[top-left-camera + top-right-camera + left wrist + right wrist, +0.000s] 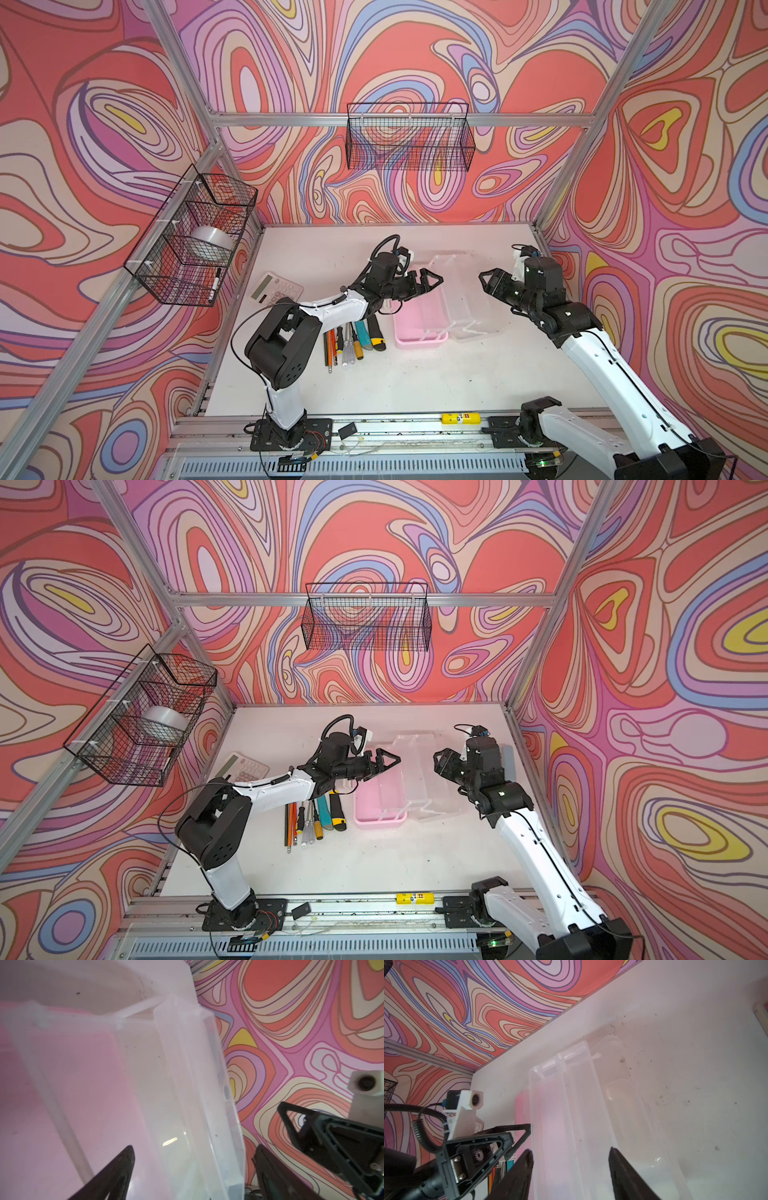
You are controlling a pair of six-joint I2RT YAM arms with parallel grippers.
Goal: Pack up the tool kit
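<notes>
Two hands hover over the table [415, 386] in both top views. The left hand [432, 281] hangs above the far part of the pink box [409, 334], jaws spread wide and gripping nothing. The right hand [487, 279] hangs near the right edge of the lid [478, 316], jaws apart and also empty. The lid is folded open to the right of the box, and the two meet along a long edge. Tools [353, 338] lie in a row just left of the box, under the left arm. A calculator [276, 286] sits farther left. Bare table runs wide in front of the box and narrower beyond the lid.

From the left wrist, the left hand [195, 1151] shows its fingers [118, 1165] well apart, with the lid [176, 1084] beyond them and the box [72, 1084] beside it.

From the right wrist, the right hand [571, 1153] shows parted fingers [521, 1169] framing the lid [581, 1105]. The left hand [517, 1132] sits close by the lid's edge. Open table [685, 1053] stretches past the lid.
</notes>
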